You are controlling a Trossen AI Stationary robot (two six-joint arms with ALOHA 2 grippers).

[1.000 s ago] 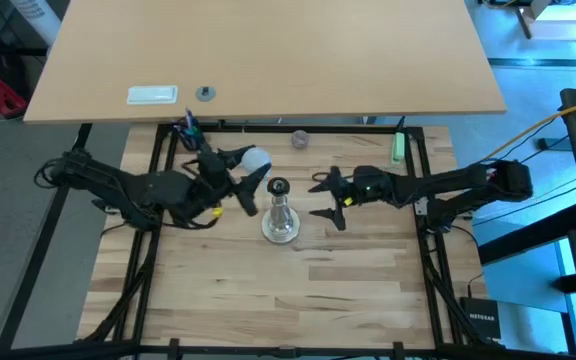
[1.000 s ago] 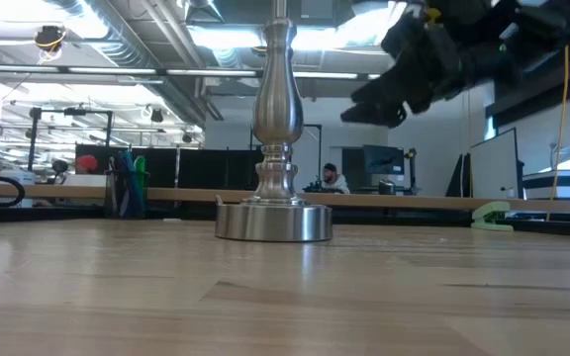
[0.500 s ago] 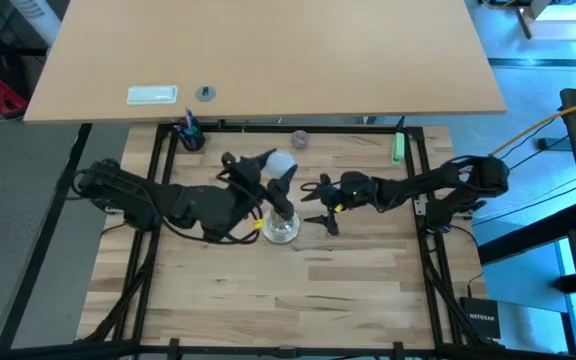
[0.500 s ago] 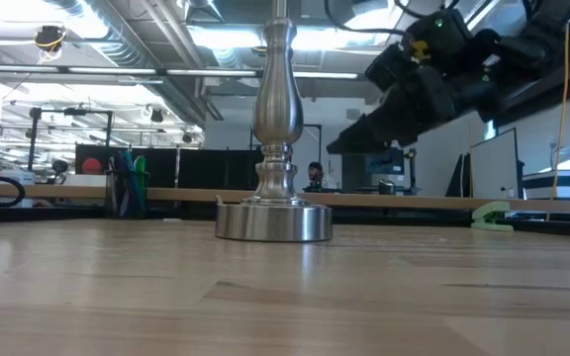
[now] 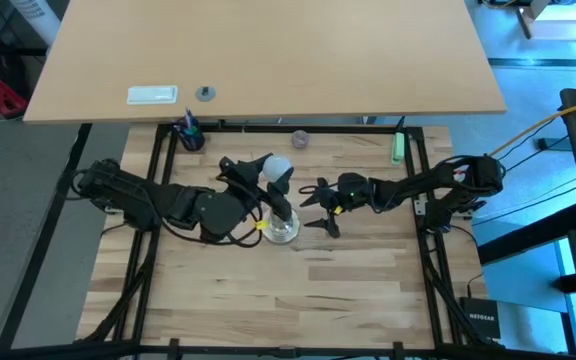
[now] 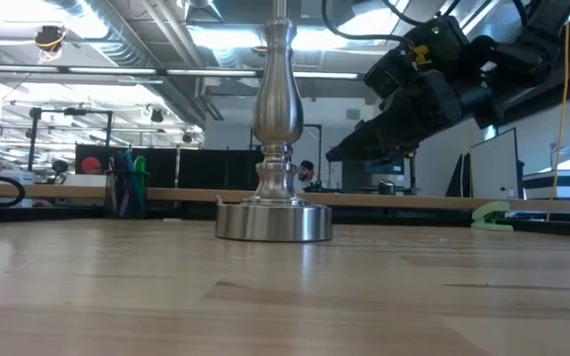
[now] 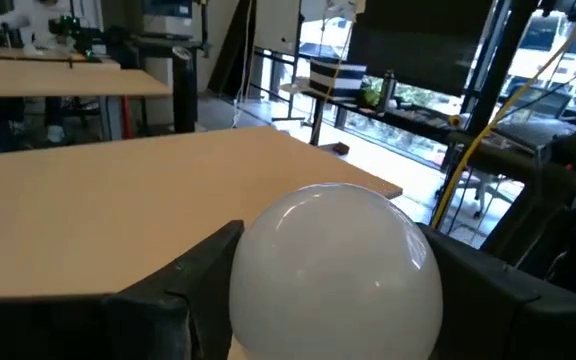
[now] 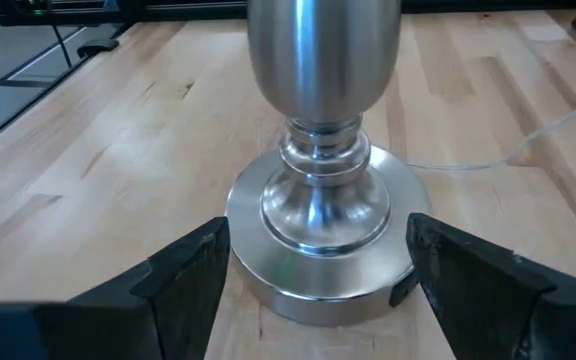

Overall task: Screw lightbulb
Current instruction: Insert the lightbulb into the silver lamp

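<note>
The white frosted lightbulb [image 5: 277, 166] [image 7: 334, 264] sits between the fingers of my left gripper [image 5: 271, 178], close by the top of the silvery stand [image 5: 282, 226] [image 6: 275, 148]. The bulb's threaded base is hidden, and so is the stand's socket. The stand rests upright on its round base [image 8: 318, 262] at mid table. My right gripper [image 5: 315, 207] [image 8: 318, 275] is open and empty just right of the stand. It slants downward, with one finger toward each side of the stand's lower stem, short of touching it. My left gripper pinches the bulb's round glass globe [image 7: 248, 292] between its two fingers [image 7: 180, 298], one on each side. The fingers come about level from the table's left, slanting toward the far edge. The bulb is clear of the table; whether it touches the stand's top I cannot tell.
A small purplish-grey round object [image 5: 299, 139], a green item [image 5: 398, 148] and a pen holder [image 5: 188, 133] lie along the table's far edge. A second tabletop [image 5: 268, 50] stands beyond it. Bare wood lies in front of the stand.
My left gripper has carried the bulb toward the table's right edge, from left of the stand to right by its top. My right gripper has moved toward the table's left edge, up to the stand, still open. The stand has stayed put.
</note>
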